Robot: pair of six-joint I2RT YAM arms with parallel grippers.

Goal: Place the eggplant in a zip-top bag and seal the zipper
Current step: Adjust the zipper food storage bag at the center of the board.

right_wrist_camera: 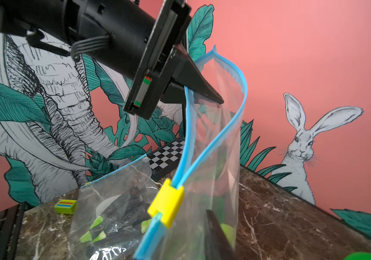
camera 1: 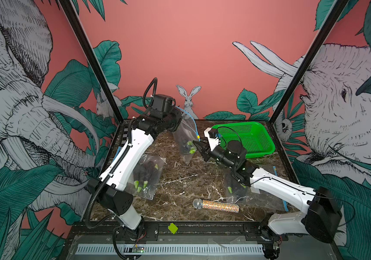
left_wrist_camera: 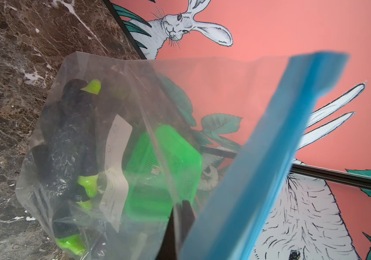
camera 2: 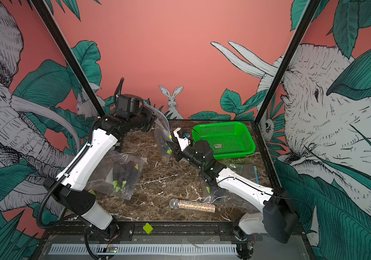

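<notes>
Seemingly mid-seal: the left gripper (right_wrist_camera: 204, 92) clamps a top corner of the zip-top bag (camera 1: 183, 139), hung far-centre, eggplant (left_wrist_camera: 72, 139) inside. Whether the right gripper (camera 1: 196, 144), just beside the yellow slider (right_wrist_camera: 166, 209), is closed I cannot tell; next, pinch the slider and run it along the open track

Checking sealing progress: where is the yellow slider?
In a top view, the slider rides the hanging bag's top edge, next to the right gripper and left of the green basket.
</notes>
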